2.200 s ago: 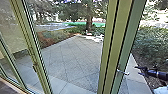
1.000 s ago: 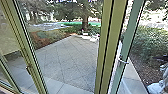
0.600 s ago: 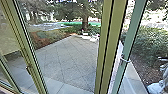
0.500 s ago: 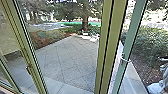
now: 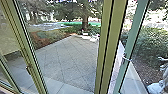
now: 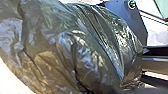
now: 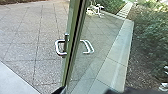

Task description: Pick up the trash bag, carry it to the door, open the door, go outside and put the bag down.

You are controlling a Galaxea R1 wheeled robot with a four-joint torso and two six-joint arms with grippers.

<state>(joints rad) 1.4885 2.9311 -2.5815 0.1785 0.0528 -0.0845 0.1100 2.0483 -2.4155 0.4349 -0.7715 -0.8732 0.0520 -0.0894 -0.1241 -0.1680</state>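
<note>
Glossy dark trash bag (image 6: 82,52) bulges close in front of the left wrist camera, crumpled, and my left gripper is shut on it. The glass door leaf (image 5: 132,42) stands ajar to the right of the wide green post, with its metal handle (image 5: 126,59) partway down the frame. In the right wrist view the door's edge (image 7: 72,50) runs from top to bottom, with a looped handle (image 7: 58,47) on one side and another loop seen through or in the glass.
A fixed green post (image 5: 111,42) divides the head view, with another framed pane at left. Paving (image 5: 67,60) lies outside, bordered by shrubs (image 5: 150,47) and a tree (image 5: 85,22). Light-coloured objects (image 5: 92,37) stand at its far end.
The door leaf has swung further to the right, away from the post. The head view has shifted. The dark arm and gripper seen earlier at the right have left that spot.
</note>
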